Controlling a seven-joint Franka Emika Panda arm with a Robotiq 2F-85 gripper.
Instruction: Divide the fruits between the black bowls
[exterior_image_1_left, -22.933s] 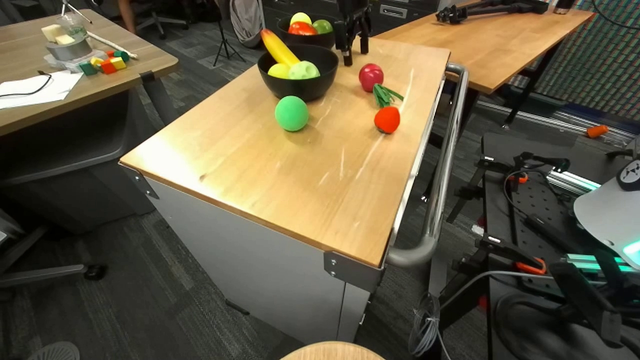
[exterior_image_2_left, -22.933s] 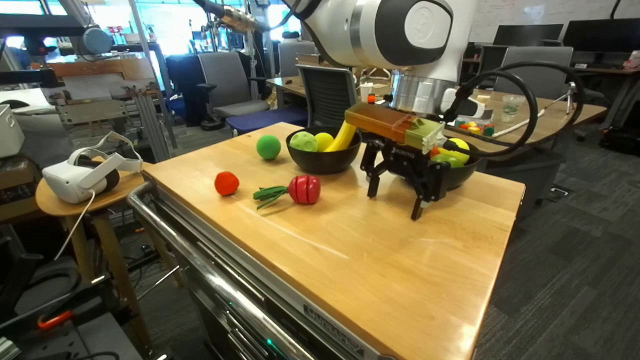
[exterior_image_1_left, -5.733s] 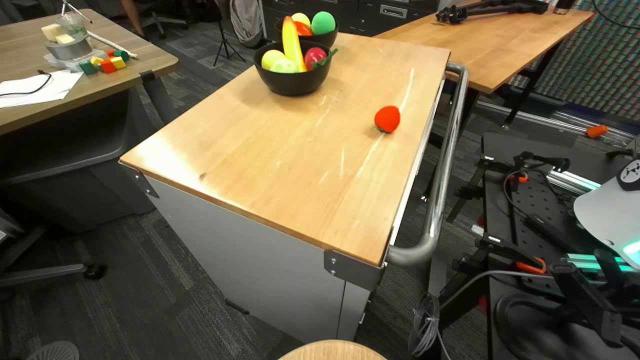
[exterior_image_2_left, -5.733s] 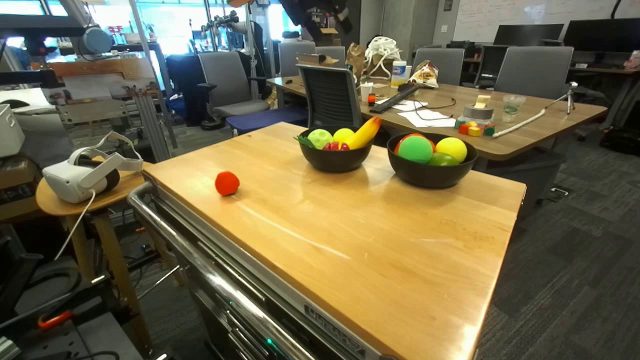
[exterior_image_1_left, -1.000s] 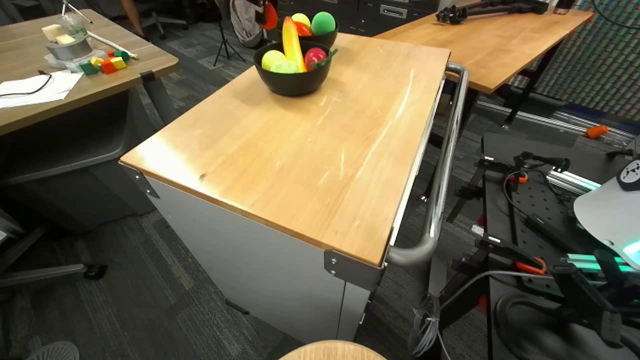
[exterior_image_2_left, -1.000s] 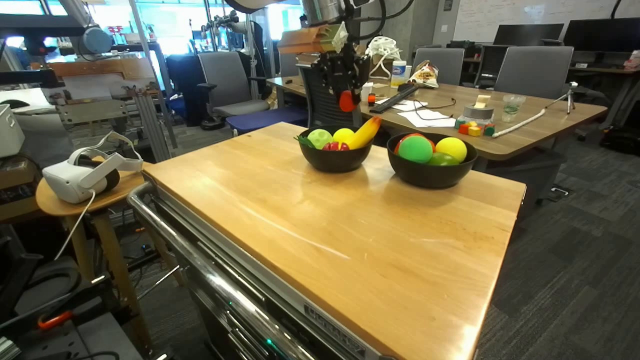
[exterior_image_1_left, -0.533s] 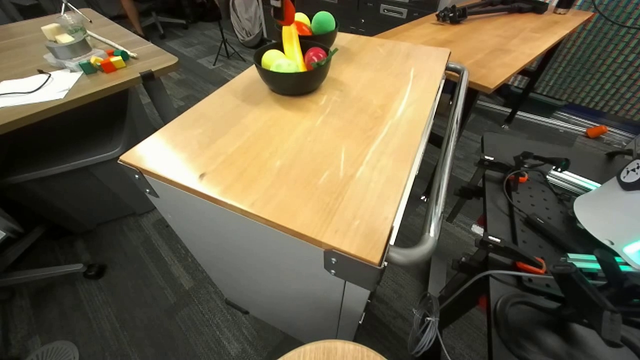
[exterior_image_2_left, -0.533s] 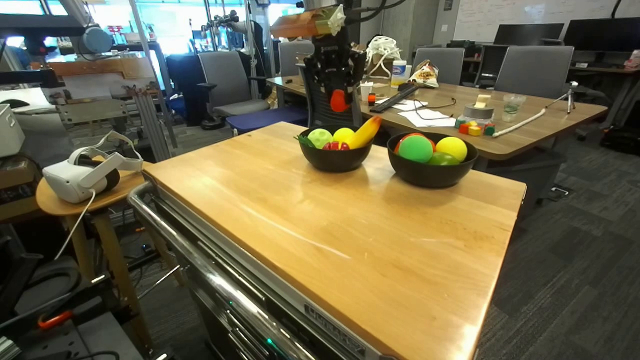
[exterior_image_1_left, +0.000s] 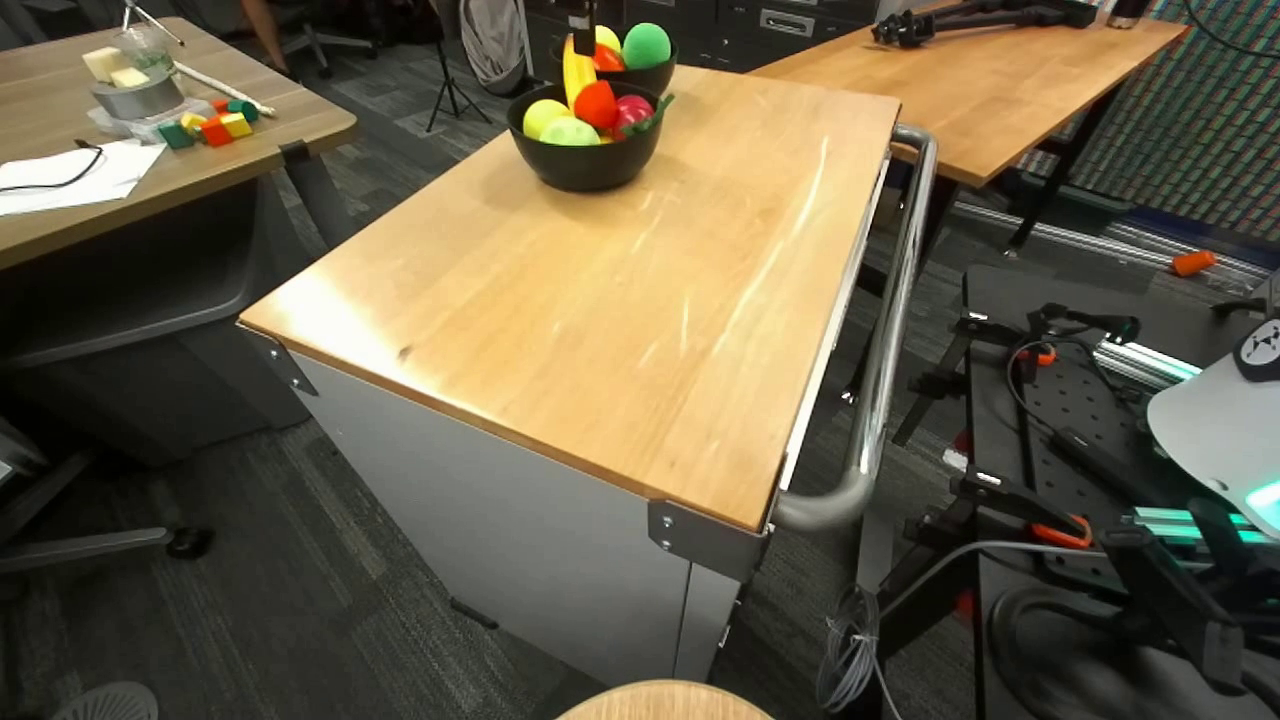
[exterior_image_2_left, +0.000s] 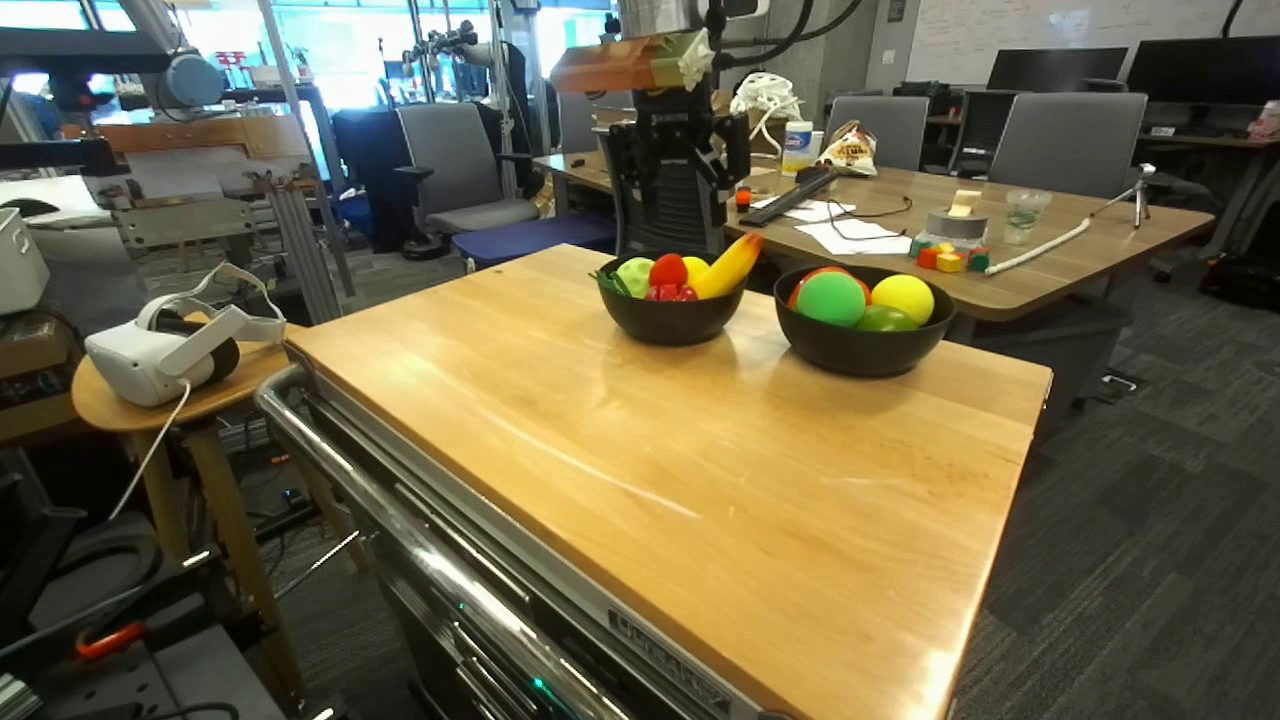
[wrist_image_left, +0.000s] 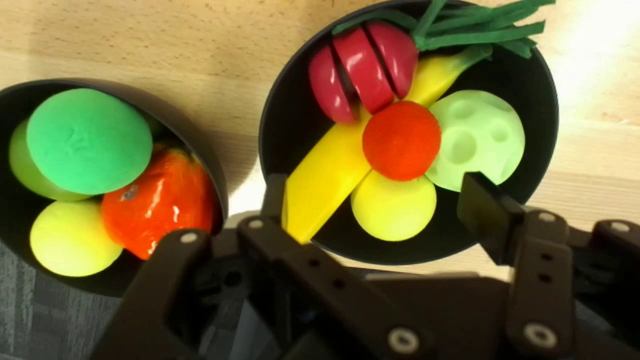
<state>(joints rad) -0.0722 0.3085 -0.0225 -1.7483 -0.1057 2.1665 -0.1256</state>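
The pincer (wrist_image_left: 374, 200) stood wide, nothing held between its fingers (wrist_image_left: 487, 217). The nearest trouble was the banana (wrist_image_left: 325, 180): its raised end rose just beside one finger in the wrist view, touching or apart I could not tell. A closing or sideways sweep at that height might have hooked it and upset its neighbours. Under that, the red ball (wrist_image_left: 401, 141) perched where the banana, the yellow ball (wrist_image_left: 394, 212) and the pale green ball (wrist_image_left: 477, 137) met; a knock could have set it rolling for the rim of the black bowl (wrist_image_left: 287, 127). Farther out, the leaves (wrist_image_left: 480, 35) of the segmented red piece (wrist_image_left: 362, 70) hung over that rim, where a finger might have snagged them.

The red ball itself lay below the pincer and free of it, about midway between the fingers in that view. Off to one side, in the neighbouring bowl (exterior_image_2_left: 865, 350), the green ball (wrist_image_left: 89, 141) sat high on its heap, well apart from the pincer and apt to roll if bumped. Both bowls stood on the bench (exterior_image_2_left: 580, 420), the dividing seemingly all but done.
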